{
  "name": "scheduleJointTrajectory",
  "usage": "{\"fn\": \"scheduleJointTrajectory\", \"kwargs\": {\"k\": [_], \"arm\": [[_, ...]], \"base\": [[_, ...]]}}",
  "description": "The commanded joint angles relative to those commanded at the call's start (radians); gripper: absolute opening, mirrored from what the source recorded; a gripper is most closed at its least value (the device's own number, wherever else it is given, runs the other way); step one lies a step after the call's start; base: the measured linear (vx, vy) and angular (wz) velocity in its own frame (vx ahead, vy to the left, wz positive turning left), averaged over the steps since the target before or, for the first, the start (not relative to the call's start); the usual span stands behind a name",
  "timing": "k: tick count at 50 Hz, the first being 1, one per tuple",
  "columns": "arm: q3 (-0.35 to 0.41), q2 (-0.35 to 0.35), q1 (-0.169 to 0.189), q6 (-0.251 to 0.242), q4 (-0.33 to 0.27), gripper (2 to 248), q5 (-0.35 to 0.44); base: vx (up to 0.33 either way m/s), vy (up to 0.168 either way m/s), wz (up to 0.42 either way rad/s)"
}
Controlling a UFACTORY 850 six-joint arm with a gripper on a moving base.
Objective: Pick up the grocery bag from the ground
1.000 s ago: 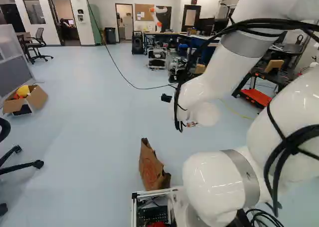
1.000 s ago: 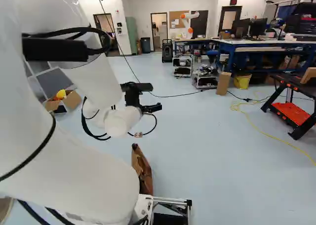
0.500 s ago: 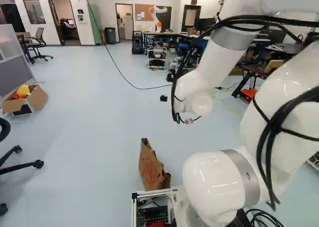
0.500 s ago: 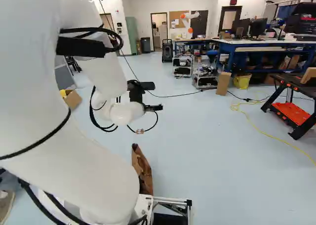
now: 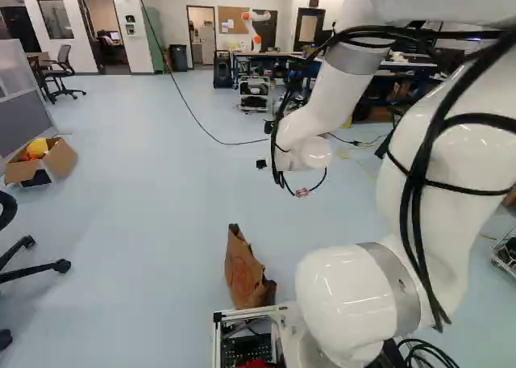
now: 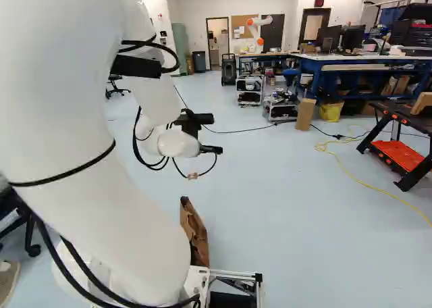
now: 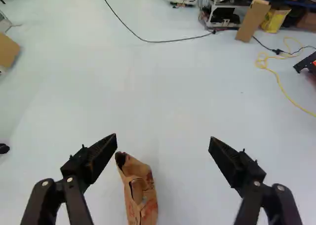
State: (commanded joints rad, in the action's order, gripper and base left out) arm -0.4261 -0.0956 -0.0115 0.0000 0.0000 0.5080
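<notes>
From here, the pincer [image 7: 163, 137] is wide, but the paper bag [image 7: 144, 205] stands off-centre on the floor [image 7: 163, 87]; descending may tip it.

Pretty clearly a robotics lab
Another robot [image 6: 255, 29] at the back, monitors [image 6: 353, 36] on a long blue-framed tabletop [image 6: 378, 58], gear-filled racks [image 6: 250, 92], and a yellow cable [image 6: 378, 188] snaking over the floor [image 6: 297, 213] (trip hazard, lol).
</notes>
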Motion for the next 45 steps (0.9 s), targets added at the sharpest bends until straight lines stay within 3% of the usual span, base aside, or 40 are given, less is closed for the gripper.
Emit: {"fn": "scheduleJointTrajectory", "kwargs": {"k": [25,45], "arm": [[-0.153,-0.255,-0.018,0.000,-0.011,247,-0.249],[-0.258,-0.437,-0.096,0.000,-0.023,247,-0.405]], "base": [[0.000,0.000,0.000],[0.000,0.000,0.000]]}}
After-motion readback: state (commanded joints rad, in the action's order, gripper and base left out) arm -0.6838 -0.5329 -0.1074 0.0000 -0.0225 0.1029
